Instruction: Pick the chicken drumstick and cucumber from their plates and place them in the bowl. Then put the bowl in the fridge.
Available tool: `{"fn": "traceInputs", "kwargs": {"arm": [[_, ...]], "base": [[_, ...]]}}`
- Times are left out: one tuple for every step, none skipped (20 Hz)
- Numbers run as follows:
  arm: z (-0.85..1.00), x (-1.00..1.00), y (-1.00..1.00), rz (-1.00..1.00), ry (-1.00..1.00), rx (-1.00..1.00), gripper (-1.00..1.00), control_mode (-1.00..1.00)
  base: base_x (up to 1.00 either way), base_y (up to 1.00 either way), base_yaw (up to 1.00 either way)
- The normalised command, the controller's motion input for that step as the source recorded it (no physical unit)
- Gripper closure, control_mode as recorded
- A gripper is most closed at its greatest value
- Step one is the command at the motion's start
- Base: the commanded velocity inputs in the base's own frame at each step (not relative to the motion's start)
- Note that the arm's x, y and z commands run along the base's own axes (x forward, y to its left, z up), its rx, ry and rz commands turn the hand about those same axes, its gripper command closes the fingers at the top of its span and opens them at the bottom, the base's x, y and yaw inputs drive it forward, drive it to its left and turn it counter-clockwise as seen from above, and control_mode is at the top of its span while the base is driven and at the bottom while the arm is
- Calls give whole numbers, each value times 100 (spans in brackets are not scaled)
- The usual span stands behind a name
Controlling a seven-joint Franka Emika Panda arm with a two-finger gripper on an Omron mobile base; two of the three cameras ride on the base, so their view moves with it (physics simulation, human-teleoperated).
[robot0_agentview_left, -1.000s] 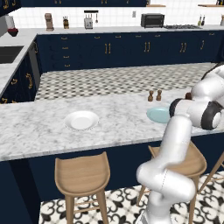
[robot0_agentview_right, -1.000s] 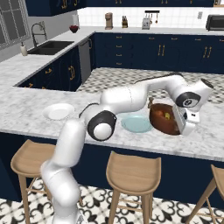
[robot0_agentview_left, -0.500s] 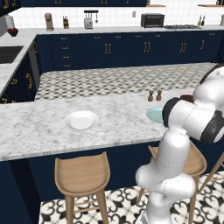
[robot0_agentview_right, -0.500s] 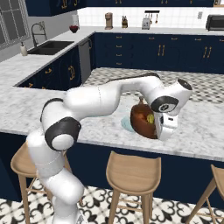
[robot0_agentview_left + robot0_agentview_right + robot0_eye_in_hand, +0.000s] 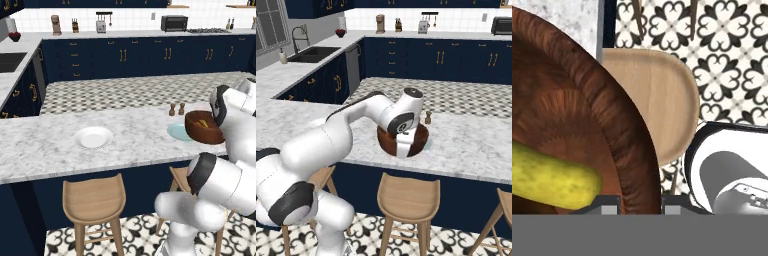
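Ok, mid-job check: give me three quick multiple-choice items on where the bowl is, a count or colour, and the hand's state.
1. Where is the bowl?
A. flat on the white plate
B. carried at the counter's edge
C. on the floor

2. How many plates lie on the counter?
A. one
B. two
C. four

3. The hand is:
A. wide open
B. shut on the bowl's rim
C. holding a stool

Answers: 1 B, the bowl hangs tilted at the hand. 2 B, white plate and teal plate. 3 B, fingertips straddle the rim, cucumber inside.
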Motion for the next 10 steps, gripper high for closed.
{"fn": "traceInputs", "kwargs": {"arm": [[6,-27,100,-12,0,0,100,-100],[0,-30,100,-13,0,0,100,-100],[0,-28,100,-14,0,0,100,-100],[0,-28,100,-14,0,0,100,-100],[0,-29,100,-15,0,0,100,-100],[0,-41,100,-15,0,0,100,-100],[0,-64,100,-13,0,0,100,-100],[0,-74,100,-11,0,0,100,-100],[0,-69,100,-9,0,0,100,-100],[0,-69,99,-5,0,0,100,-100]], "base": [[0,0,0],[0,0,0],[0,0,0],[0,0,0],[0,0,0],[0,0,0],[0,0,0],[0,0,0],[0,0,0],[0,0,0]]}}
